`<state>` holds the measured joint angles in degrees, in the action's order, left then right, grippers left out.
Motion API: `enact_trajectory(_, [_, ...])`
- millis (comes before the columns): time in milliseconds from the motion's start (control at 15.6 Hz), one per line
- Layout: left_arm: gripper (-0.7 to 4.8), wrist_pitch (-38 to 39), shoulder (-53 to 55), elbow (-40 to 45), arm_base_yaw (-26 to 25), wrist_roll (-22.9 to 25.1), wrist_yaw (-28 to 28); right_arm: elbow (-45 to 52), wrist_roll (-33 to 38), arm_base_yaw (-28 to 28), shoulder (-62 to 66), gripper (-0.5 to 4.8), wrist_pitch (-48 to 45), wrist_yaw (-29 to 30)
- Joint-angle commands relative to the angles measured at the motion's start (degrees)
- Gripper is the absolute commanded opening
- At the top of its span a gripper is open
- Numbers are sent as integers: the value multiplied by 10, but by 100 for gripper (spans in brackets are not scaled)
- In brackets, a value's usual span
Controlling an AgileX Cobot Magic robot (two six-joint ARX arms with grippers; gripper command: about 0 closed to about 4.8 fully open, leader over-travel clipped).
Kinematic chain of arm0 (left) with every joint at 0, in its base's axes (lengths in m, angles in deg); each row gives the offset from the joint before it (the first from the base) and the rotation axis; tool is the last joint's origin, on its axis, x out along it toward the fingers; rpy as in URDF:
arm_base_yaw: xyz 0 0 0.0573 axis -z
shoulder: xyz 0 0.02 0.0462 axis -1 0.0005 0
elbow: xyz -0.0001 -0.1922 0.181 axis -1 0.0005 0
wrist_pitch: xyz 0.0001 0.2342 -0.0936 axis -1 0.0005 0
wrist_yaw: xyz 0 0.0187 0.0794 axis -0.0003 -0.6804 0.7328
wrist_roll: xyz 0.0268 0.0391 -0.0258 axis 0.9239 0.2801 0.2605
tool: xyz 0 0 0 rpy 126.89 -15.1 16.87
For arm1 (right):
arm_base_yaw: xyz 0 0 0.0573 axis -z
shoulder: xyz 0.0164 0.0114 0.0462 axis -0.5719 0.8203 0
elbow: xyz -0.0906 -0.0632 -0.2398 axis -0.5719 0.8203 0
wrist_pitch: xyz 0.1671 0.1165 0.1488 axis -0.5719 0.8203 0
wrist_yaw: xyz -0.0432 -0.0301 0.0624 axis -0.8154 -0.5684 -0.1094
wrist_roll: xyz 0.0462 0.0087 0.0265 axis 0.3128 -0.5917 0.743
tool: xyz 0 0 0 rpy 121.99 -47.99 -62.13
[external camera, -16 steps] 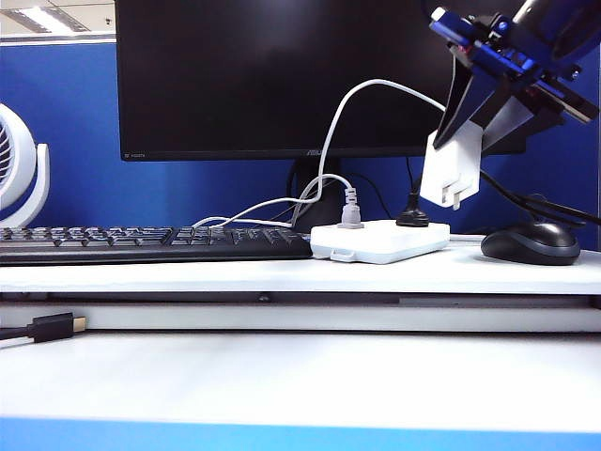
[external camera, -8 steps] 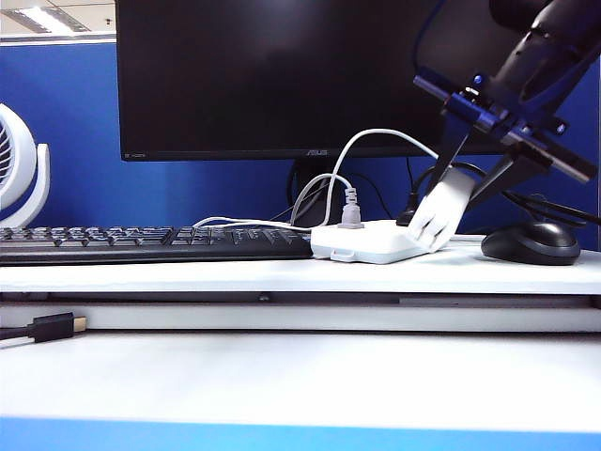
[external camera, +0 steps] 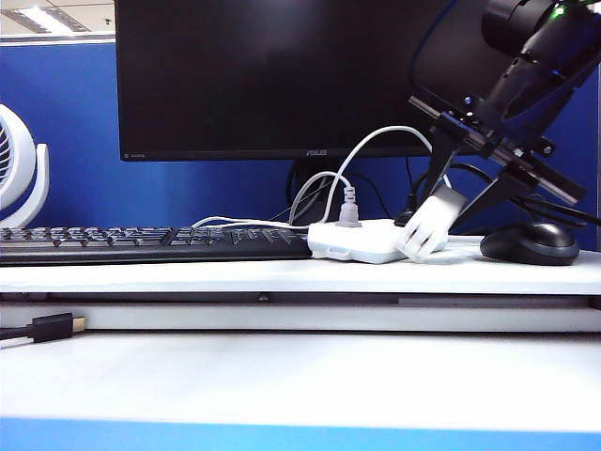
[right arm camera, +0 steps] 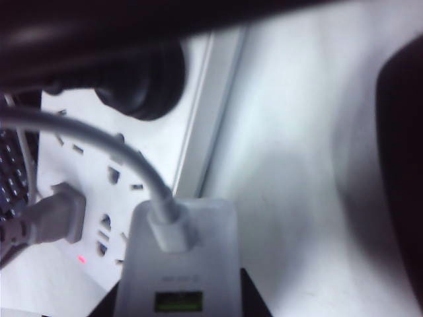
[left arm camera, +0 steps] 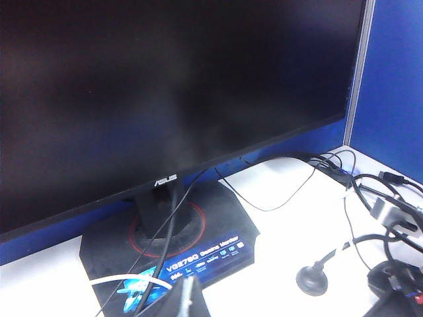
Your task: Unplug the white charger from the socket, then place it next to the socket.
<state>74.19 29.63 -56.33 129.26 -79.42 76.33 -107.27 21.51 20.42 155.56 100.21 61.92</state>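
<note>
White desk (external camera: 282, 274) in front of a blue wall, with a big black monitor (external camera: 282, 75) standing at the back. Round white fan (external camera: 19, 178) far off on the left side. Black keyboard (external camera: 150, 241) lying flat, just left of the socket (external camera: 357, 242). Small grey plug (external camera: 348, 214) stuck upright in the socket, and a black plug (external camera: 410, 218) stuck in behind it. Tiny red light (right arm camera: 82, 259) glowing on the socket near the grey plug. Black mouse (external camera: 531, 244) on the right side of the desk. Right gripper (external camera: 451, 202) reaching down from the top right, halfway shut and pinching the white charger (external camera: 427, 225) between its two dark fingers. White charger out of its holes, tipped over on a slant, low down at the right end of the socket, between the socket and the mouse. Hard to tell whether touching the desk or not. Thin white cable (external camera: 376, 141) curving up from the charger and back down behind the socket. Left gripper (left arm camera: 185, 297) up close to the monitor's stand, only a dark tip of it showing, so no telling whether wide or shut. Black cable end (external camera: 52, 327) lying alone on the lower shelf at the left.
</note>
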Motion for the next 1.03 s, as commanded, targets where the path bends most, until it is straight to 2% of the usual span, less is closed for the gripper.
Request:
enact_trajectory(64, [-5, -6, -2, -1, 0, 3, 2, 3, -33, -2, 7, 190, 0, 28])
enact_trajectory(128, [-5, -6, -2, -1, 0, 3, 2, 3, -33, -2, 7, 272, 0, 33])
enact_trajectory(192, [-5, -6, -2, -1, 0, 3, 2, 3, -33, -2, 7, 307, 2, 34])
enact_trajectory(513, [-5, -6, -2, -1, 0, 3, 2, 3, -42, -2, -13, 307, 22, 22])
enact_trajectory(962, [-5, -6, -2, -1, 0, 3, 2, 3, -126, -2, -104, 306, 73, -12])
enact_trajectory(1027, [-5, -8, -2, -1, 0, 2, 1, 3, -134, -2, -122, 281, 70, -12])
